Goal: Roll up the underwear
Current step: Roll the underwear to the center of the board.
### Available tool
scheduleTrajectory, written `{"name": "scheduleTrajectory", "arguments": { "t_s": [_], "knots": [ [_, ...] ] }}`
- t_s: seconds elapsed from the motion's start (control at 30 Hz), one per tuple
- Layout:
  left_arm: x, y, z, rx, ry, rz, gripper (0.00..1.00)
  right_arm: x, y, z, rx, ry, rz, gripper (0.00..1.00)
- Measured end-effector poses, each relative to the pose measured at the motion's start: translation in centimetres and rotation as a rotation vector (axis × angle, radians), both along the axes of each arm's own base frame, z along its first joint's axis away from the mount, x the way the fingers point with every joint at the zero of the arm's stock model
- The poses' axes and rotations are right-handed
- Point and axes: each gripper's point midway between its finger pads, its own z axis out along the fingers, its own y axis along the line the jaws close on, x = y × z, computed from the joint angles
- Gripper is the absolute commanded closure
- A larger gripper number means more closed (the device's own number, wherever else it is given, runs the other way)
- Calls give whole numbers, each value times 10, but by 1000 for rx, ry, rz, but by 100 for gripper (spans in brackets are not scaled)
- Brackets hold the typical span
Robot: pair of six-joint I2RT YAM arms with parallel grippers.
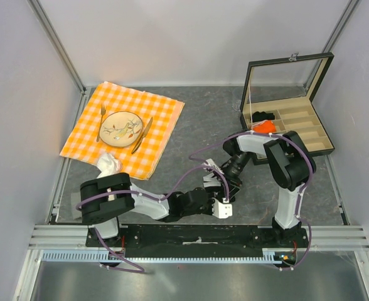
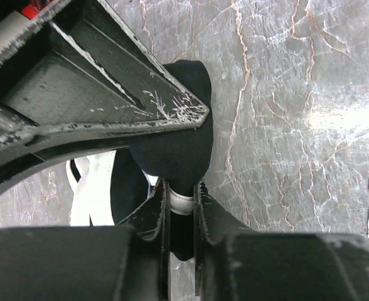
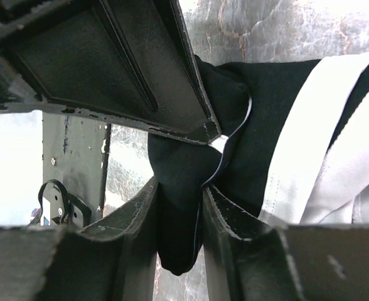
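L gripper & R gripper each pinch the underwear near-centre; shd hold it taut, roll tight & even.

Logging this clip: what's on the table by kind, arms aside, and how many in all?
Checked cloth: 1
Plate: 1
Fork: 1
Knife: 1
White crumpled wad: 1
Glass-lidded box: 1
Orange rolled garment: 1
Underwear: 1
Total: 8, leaving out a dark shape beside the orange roll, too unclear to name.
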Motion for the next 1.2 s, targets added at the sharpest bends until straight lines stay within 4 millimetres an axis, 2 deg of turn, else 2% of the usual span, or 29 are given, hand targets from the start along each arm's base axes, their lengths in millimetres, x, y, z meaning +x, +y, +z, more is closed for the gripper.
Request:
{"name": "scheduleTrajectory", "arguments": {
  "t_s": [0.2, 0.23, 0.4, 0.5, 0.53, 0.6, 0.7, 0.8, 0.97, 1.13, 1.2],
  "knots": [
    [1, 1, 0, -9, 51, 18, 98, 19, -7, 13, 32, -77, -61, 48],
    [2, 2, 0, -15, 73, 23, 98, 25, -9, 17, 41, -98, -82, 42],
    [7, 3, 2, -62, 268, 36, 98, 55, -26, 42, 89, -235, -187, 41],
    [13, 4, 4, -88, 425, 53, 98, 65, -33, 59, 121, -326, -209, 42],
    [15, 4, 4, -93, 490, 57, 98, 67, -33, 65, 141, -374, -201, 42],
    [22, 2, 5, -105, 593, 73, 98, 63, -32, 76, 185, -446, -176, 34],
    [30, -3, 5, -112, 763, 86, 98, 48, -31, 85, 255, -543, -137, 24],
    [37, -5, 4, -113, 926, 112, 98, 32, -28, 81, 299, -619, -95, 20],
    [44, -4, 2, -108, 1199, 154, 97, 16, -8, 59, 309, -739, 41, 21],
    [48, -4, 2, -87, 1361, 202, 91, 27, 1, 36, 250, -818, 104, 25],
    [49, -4, 2, -83, 1387, 216, 86, 34, 0, 26, 214, -831, 105, 30]
  ]
}}
